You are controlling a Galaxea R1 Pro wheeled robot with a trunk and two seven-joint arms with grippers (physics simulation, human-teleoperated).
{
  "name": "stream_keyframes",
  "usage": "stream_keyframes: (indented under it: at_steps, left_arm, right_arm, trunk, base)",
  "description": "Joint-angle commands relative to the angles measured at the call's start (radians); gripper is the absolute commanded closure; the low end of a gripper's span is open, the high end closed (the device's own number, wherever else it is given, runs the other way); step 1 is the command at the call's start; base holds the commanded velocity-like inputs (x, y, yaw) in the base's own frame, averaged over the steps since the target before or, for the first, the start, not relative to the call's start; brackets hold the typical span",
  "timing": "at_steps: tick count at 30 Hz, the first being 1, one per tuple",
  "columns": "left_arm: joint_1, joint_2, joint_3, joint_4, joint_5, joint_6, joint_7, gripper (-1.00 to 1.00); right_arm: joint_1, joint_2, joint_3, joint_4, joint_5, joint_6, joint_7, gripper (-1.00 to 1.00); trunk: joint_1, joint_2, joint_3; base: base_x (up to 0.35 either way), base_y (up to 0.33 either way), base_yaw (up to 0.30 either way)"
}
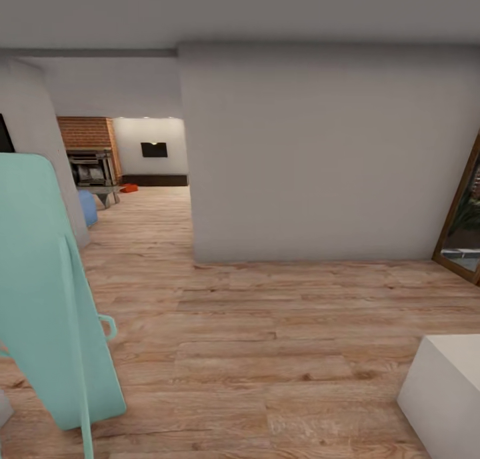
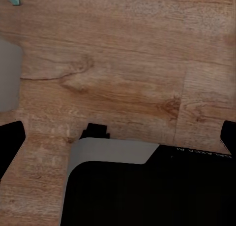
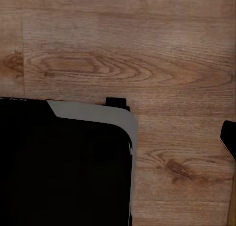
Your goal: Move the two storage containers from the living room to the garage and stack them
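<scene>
**Hallway view toward the living room, containers far off**

At the left of the head view a pale mint-green ironing-board-like panel (image 1: 47, 299) is seen leaning upright, close to the camera, with a thin loop of the same colour at its edge. Behind it a grey wall corner (image 1: 40, 132) is seen. Through the opening beside it, the living room is seen well away: a red brick fireplace (image 1: 87, 134) with a dark metal insert, a blue seat (image 1: 87, 206) partly hidden by the wall corner, a low grey table (image 1: 105, 192), and a dark screen (image 1: 154, 150) on the far white wall. A small orange-red shape, taken to be one storage container (image 1: 129, 188), lies on the floor near the table; it is too small for detail, and a second one cannot be told apart.

The light wood plank floor (image 1: 267, 339) is spread across the middle. A wide pale grey wall (image 1: 320, 152) stands ahead. At the right edge a wood-framed glass door (image 1: 463, 219) is seen, and a white block (image 1: 447, 392) sits in the lower right corner.

In the left wrist view, dark finger tips (image 2: 11, 142) are seen at both edges, spread wide, with nothing between them above the planks and the robot's own dark body. In the right wrist view a single dark finger (image 3: 229, 140) is seen at the edge; whether that claw is released or clenched cannot be told.
</scene>
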Motion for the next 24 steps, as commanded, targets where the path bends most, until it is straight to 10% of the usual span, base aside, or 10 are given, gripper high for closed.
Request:
stream_keyframes:
  at_steps: [1,24]
  left_arm:
    - [-0.001,0.0,-0.009,0.001,0.009,-0.004,0.002,-1.0]
    - [-0.001,-0.001,-0.009,0.001,0.008,-0.004,0.002,-1.0]
  right_arm:
    - [-0.001,0.0,0.007,0.003,-0.01,-0.006,0.004,-1.0]
    - [-0.001,0.0,0.007,0.003,-0.01,-0.006,0.004,-1.0]
  trunk:
    - [0.001,-0.001,-0.001]
    - [0.001,-0.001,-0.001]
  base:
    - [0.322,0.0,0.0]
    - [0.322,0.0,0.0]
